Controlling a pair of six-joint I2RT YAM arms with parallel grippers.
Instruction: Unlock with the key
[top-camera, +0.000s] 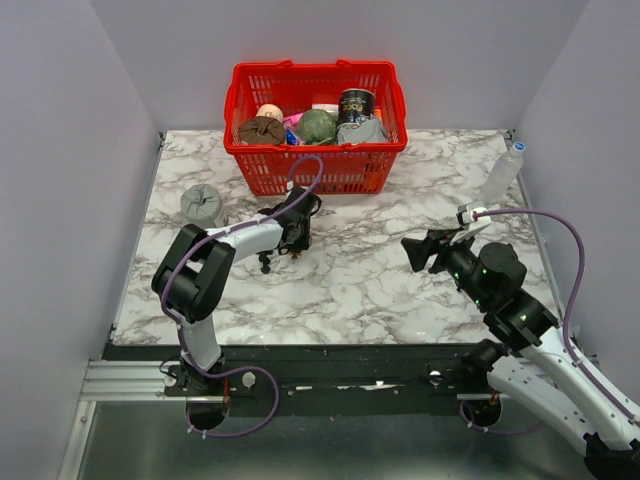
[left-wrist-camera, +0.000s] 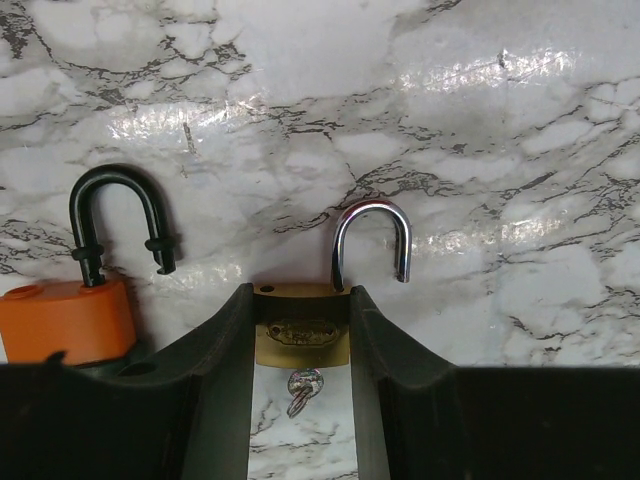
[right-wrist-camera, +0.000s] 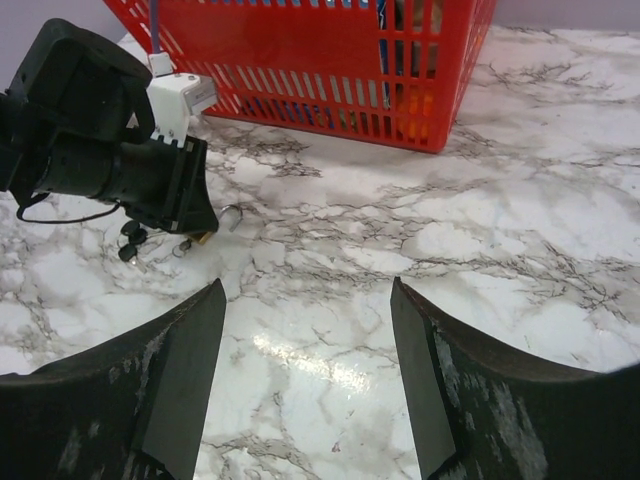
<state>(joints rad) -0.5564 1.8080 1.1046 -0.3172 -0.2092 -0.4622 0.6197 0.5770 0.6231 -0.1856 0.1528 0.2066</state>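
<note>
My left gripper (top-camera: 296, 243) (left-wrist-camera: 300, 300) is shut on the small brass padlock (left-wrist-camera: 300, 335), one finger on each side of its body. The padlock's silver shackle (left-wrist-camera: 372, 240) stands open. A small metal key with a ring (left-wrist-camera: 303, 385) sticks out of the padlock's underside. The orange-and-black padlock (left-wrist-camera: 65, 320) lies just to the left, its black shackle open too. Black-headed keys (right-wrist-camera: 130, 232) lie on the marble beside the left gripper, also seen in the top view (top-camera: 265, 263). My right gripper (top-camera: 415, 250) (right-wrist-camera: 307, 288) is open and empty, over the table to the right.
A red basket (top-camera: 320, 170) with several items stands at the back centre and shows in the right wrist view (right-wrist-camera: 330, 70). A grey round object (top-camera: 202, 205) sits at the left. A clear bottle (top-camera: 503, 172) stands at the far right.
</note>
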